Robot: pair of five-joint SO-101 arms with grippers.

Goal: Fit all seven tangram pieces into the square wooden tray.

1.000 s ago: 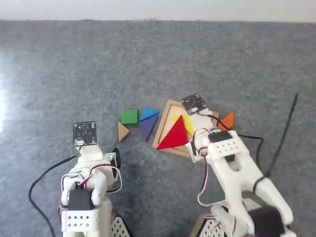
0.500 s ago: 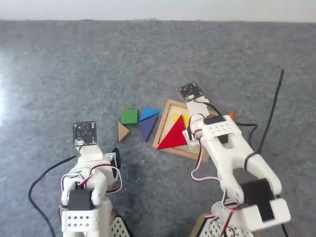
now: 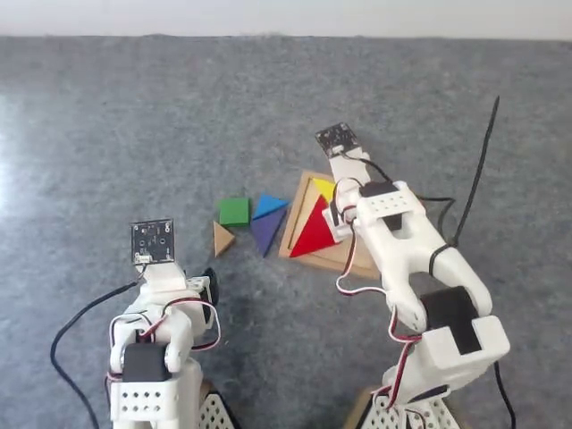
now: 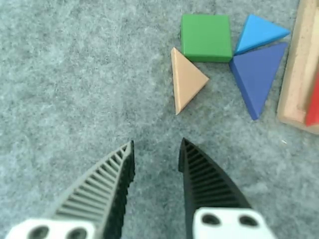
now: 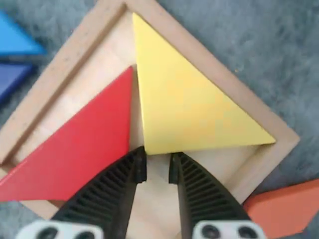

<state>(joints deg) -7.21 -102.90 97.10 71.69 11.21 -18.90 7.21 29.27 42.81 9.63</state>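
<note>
Right gripper (image 5: 157,162), fingers (image 5: 114,191) narrowly parted, seemingly seating yellow triangle (image 5: 184,109) beside red triangle (image 5: 79,149) in tray (image 5: 65,64); left gripper (image 4: 157,147) hovering, fingers apart, empty. Next: fetching orange piece (image 5: 284,206).

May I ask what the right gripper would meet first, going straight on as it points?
Probably the yellow triangle, whose corner sits ahead of the right gripper in the wooden tray; depth is unclear.

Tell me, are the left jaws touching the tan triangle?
Apart. Left wrist view: bare grey mat lies between the open left jaws and the tan triangle.
</note>
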